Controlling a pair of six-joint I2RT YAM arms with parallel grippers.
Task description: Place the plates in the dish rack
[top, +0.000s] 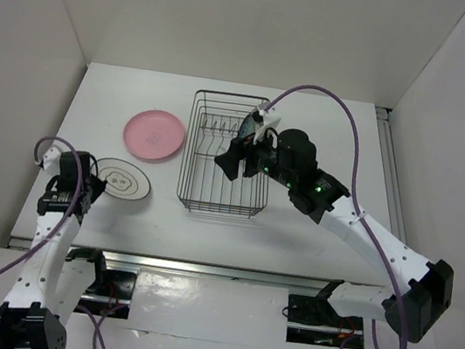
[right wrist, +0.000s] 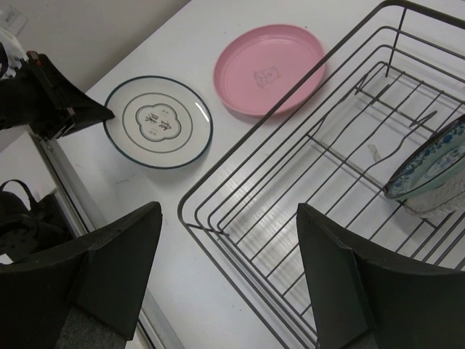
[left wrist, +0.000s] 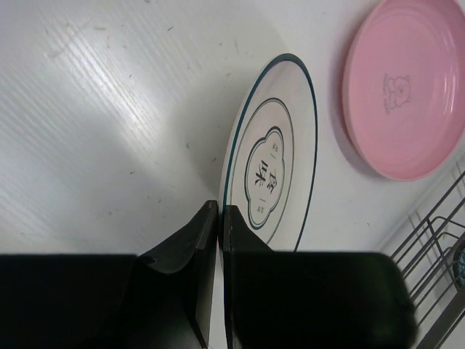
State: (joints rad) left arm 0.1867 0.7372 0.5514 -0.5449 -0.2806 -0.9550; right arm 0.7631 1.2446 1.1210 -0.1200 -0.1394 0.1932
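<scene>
Here, you see the white table (top: pixel 324 154) carrying the black wire dish rack (top: pixel 202 196) at its middle. Left of the rack, apart from it, the pink plate (top: pixel 155 135) lies flat. The white plate (top: pixel 123 180) with the dark rim is held up off the table near it, closer to you. The smaller teal patterned plate (right wrist: pixel 429 171) stands on edge among the prongs at the rack's far end. Your right gripper (right wrist: pixel 227 233) hangs over the rack, fingers spread wide, with the teal plate beyond its right finger and apart from it. Your left gripper (left wrist: pixel 220 240) has its fingers pressed nearly together, pinching the white plate's near rim.
</scene>
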